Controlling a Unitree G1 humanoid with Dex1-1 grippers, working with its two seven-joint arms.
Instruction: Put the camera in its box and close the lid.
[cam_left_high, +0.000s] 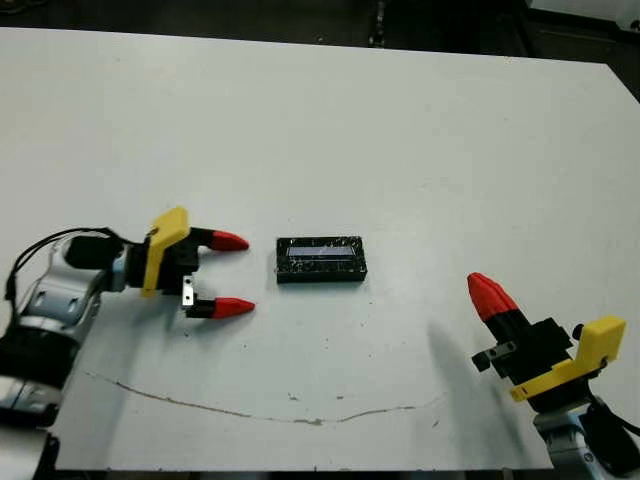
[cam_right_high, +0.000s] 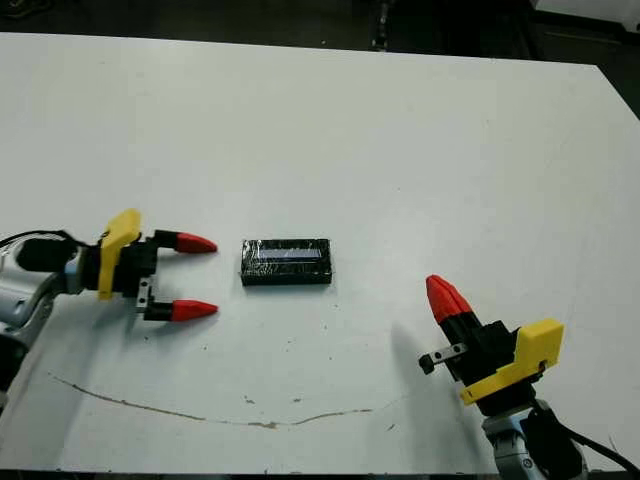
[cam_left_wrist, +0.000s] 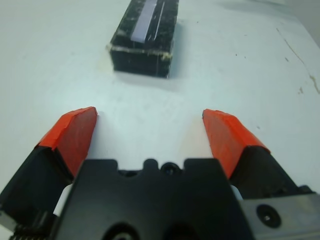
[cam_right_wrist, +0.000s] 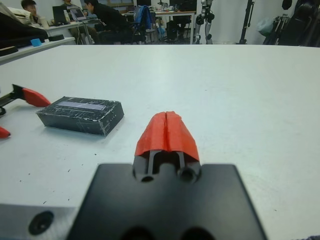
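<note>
The box (cam_left_high: 321, 260) sits near the middle of the white surface (cam_left_high: 400, 140) with the black speckled lid (cam_left_wrist: 150, 20) lying flat on top of it, its pale stripe facing up. The camera itself can't be seen. The left gripper (cam_left_high: 232, 274) is moving just beside the box's left end, pointing at it, jaws spread wide and holding nothing. The right gripper (cam_left_high: 488, 292) waits well apart at the right, jaws pressed together and empty. People sit at desks beyond the surface.
</note>
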